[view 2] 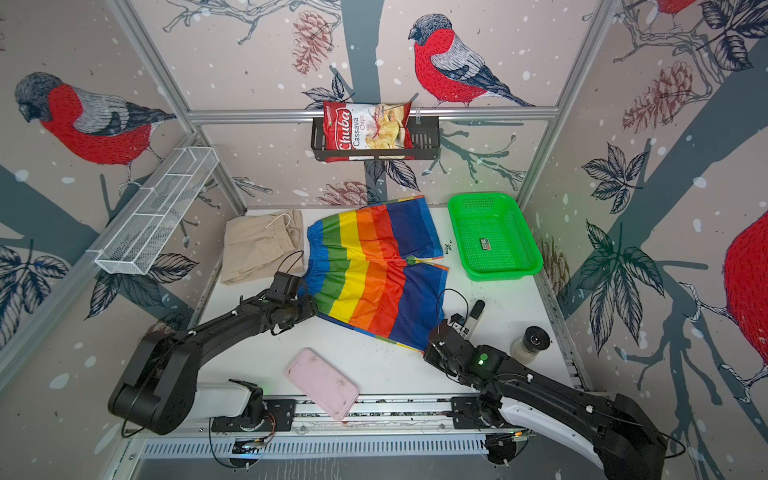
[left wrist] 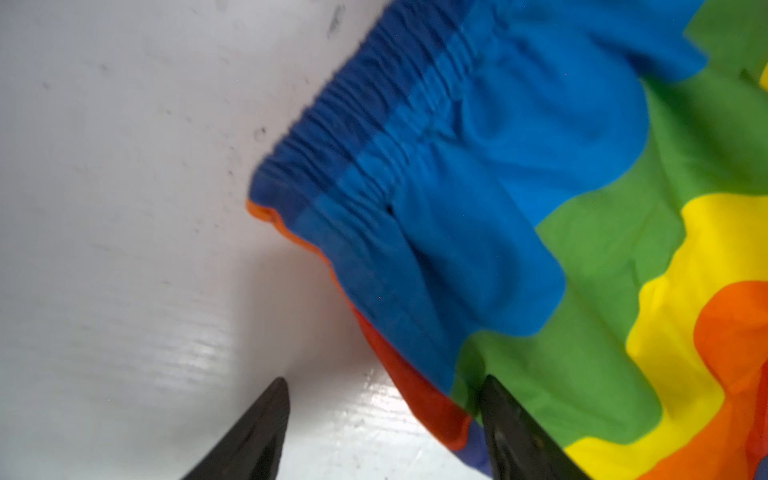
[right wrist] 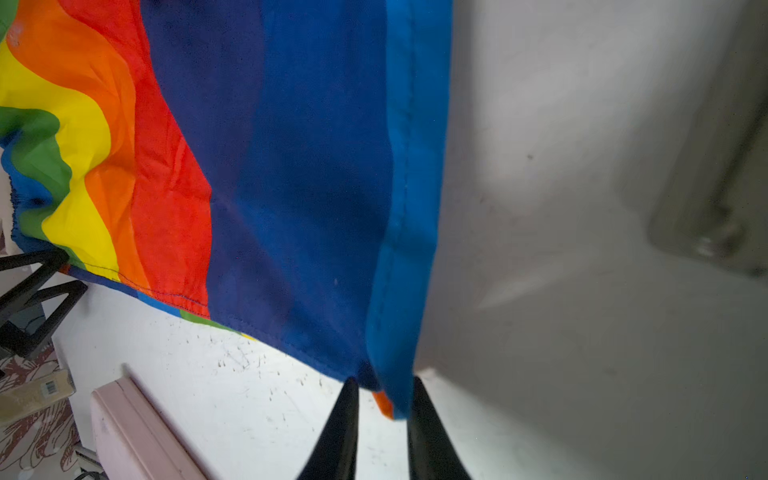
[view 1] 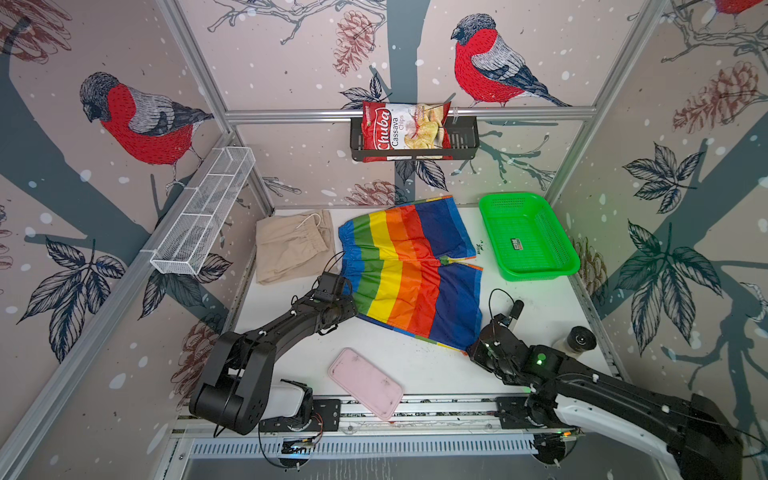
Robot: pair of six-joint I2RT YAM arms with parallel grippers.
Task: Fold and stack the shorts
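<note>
Two pairs on white table (view 1: 436,370), both to same side of green basket (view 1: 536,272). Just beside basket: striped pair (view 1: 409,270), spread flat. Waist-to-hem axis aimed straight at basket: elastic waistband on edge farthest from it, both leg hems on edge facing it, stripes crosswise to that axis. Legs side by side, one w/ hem close to basket's long wall, other further from basket, toward arm bases. Beyond striped pair from basket, just beside it: beige pair (view 1: 291,245), looks folded, gathered waistband & white drawstring on side toward basket, legs pointing away.

L gripper (left wrist: 386,380) at striped pair's side edge, by waistband corner farthest from basket. Jaws wide apart, straddling cloth edge: one finger over green stripe, other over bare table, nothing clamped.

R gripper (right wrist: 384,380) at outer hem corner of leg further from basket. Jaws close together, closing on that blue corner, orange underside peeking out between tips. Rest of cloth flat on table.
</note>
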